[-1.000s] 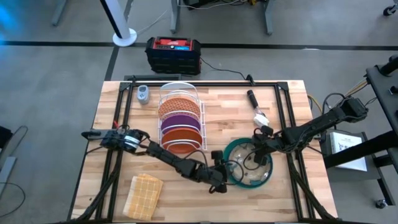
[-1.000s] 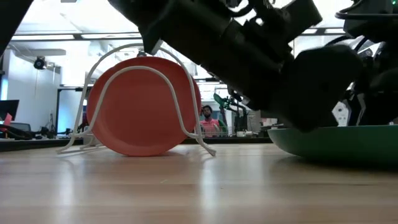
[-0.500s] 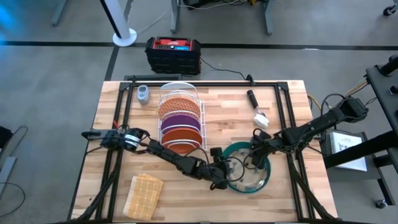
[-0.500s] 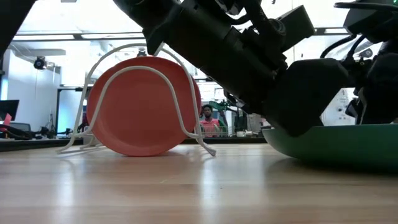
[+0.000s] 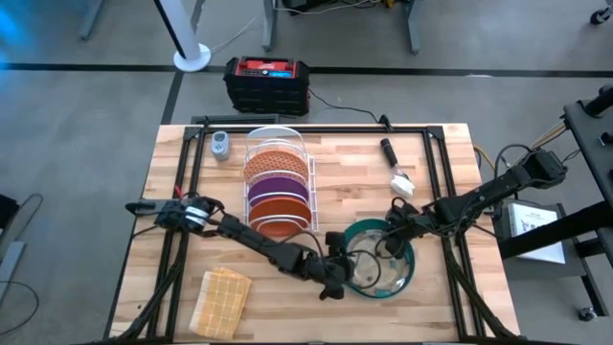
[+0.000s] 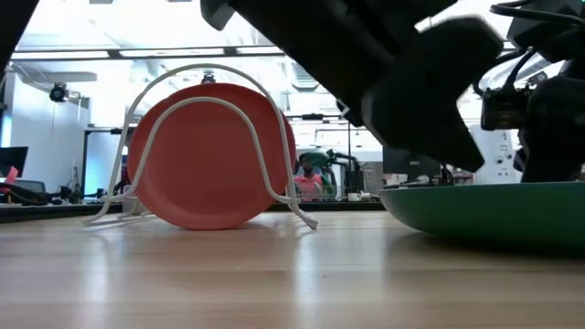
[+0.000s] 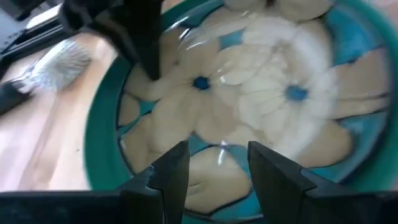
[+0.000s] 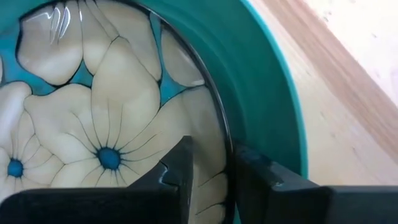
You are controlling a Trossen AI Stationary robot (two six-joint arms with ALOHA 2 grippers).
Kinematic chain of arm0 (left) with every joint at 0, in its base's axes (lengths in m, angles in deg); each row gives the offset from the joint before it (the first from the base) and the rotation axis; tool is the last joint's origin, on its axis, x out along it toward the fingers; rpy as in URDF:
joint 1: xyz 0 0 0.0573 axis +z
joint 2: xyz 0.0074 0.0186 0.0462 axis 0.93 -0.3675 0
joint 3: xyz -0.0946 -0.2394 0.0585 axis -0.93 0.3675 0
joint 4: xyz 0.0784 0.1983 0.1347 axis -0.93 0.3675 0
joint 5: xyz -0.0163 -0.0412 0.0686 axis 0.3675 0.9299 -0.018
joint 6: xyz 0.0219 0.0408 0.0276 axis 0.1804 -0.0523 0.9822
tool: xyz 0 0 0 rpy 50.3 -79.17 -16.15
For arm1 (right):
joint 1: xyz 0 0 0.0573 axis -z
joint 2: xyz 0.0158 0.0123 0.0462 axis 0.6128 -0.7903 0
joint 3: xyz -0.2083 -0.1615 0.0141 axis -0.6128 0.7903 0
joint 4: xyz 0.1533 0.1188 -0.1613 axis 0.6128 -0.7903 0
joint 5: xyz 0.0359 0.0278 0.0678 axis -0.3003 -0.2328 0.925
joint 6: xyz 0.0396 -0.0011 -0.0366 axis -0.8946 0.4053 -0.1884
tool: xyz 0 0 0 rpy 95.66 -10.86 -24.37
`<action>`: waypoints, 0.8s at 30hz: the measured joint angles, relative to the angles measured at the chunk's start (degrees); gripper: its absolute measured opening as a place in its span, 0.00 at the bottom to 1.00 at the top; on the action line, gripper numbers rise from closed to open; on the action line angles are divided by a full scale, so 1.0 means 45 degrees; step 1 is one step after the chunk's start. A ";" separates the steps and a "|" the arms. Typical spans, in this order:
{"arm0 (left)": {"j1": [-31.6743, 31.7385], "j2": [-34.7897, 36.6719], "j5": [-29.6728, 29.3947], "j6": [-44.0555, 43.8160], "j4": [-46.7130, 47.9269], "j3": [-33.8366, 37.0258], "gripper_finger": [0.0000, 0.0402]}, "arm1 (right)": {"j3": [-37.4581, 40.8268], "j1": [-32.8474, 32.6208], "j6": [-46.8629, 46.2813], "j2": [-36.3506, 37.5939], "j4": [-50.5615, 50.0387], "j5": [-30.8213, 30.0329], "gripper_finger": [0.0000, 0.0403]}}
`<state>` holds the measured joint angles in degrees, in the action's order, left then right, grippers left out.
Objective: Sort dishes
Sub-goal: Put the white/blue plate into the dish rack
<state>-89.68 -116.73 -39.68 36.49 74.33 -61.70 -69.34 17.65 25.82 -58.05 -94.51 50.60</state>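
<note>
Narrowing over the last second, the right tool [image 8: 208, 177] now has its two dark fingers pinched close on either side of the thin rim of the clear glass plate [image 8: 106, 112], which lies nested inside the larger teal-green plate with a cream flower pattern [image 5: 406, 272]. To my eye that looks like the start of a grasp on the glass plate, though I cannot tell whether the fingers already clamp it or merely straddle its edge. Meanwhile the teal-green plate has slid a little toward the left arm across the wooden desk [image 5: 441, 168], and it sits in the near right part of the desk, in front of the rack.

Reaching low from the right side, the right arm stretches almost flat, its tool at the far rim of the stacked pair. From the left, the other arm runs diagonally across the desk, and the left tool [image 7: 219, 171] hovers at the near-left rim with its fingers apart, released and holding nothing, unchanged across the second.

Three plates already stand on edge in the white wire rack [image 5: 276, 136]: the orange-patterned plate [image 5: 274, 160] at the back, the purple plate [image 5: 277, 184] in the middle, and the plain orange plate [image 6: 208, 155] in front. If the grasp holds, the glass plate would be next to lift out, leaving the teal-green one.
</note>
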 joint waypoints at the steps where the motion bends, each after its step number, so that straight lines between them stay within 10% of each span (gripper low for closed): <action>1: -0.0052 0.0017 0.0111 -0.0022 0.0019 0.0000 0.38 | 0.0008 0.0000 0.0008 0.0000 0.0012 -0.0078 0.19; 8: -0.0114 -0.0049 0.1977 -0.1274 0.0688 0.0034 0.38 | 0.0060 0.0000 -0.0126 0.0005 0.0122 -0.0893 0.13; 24: -0.0007 -0.0566 0.0815 -0.2159 0.0355 0.0175 0.38 | 0.0142 0.0024 -0.0716 -0.0028 0.0548 -0.0481 0.25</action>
<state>-89.71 -119.27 -36.01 26.78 75.93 -60.92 -68.70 17.76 22.60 -58.18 -92.04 48.44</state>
